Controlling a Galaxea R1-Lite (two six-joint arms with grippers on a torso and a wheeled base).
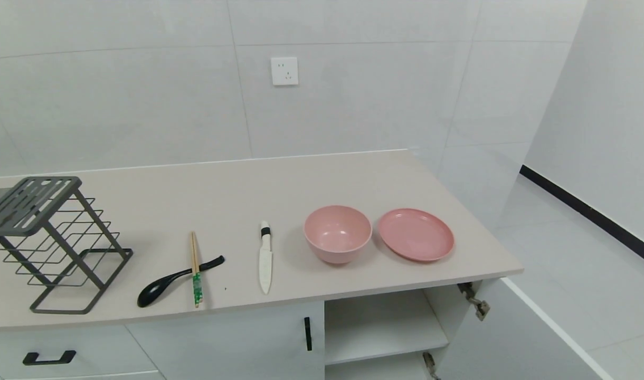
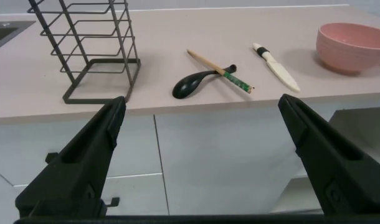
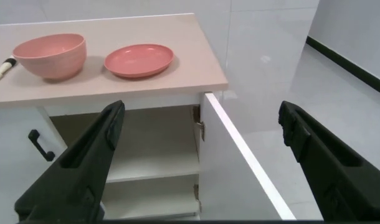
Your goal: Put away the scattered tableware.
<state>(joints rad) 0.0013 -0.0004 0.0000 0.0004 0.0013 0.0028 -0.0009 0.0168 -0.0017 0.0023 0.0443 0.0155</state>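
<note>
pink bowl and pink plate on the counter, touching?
Apart. The right wrist view shows a strip of bare countertop between the pink bowl and the pink plate.

A kitchen: a pale desk (image 1: 248, 184) ran along a wall of large white tiles (image 1: 142, 105) fitted with a power socket (image 1: 284, 71). Beneath it stood white cabinets, one drawer with a black handle (image 1: 48, 358) and one cupboard whose door (image 1: 512, 338) hung open on white shelves (image 1: 385, 327). Everyday tableware lay on the desk, beside a dark wire rack (image 1: 53, 237) — a pink bowl (image 1: 337, 233), a pink plate (image 1: 416, 234), a cream knife (image 1: 265, 258), a black spoon (image 1: 174, 277) and chopsticks (image 1: 196, 269). What looked like a sink's edge (image 2: 4, 34) showed at the desk's left end.
</note>
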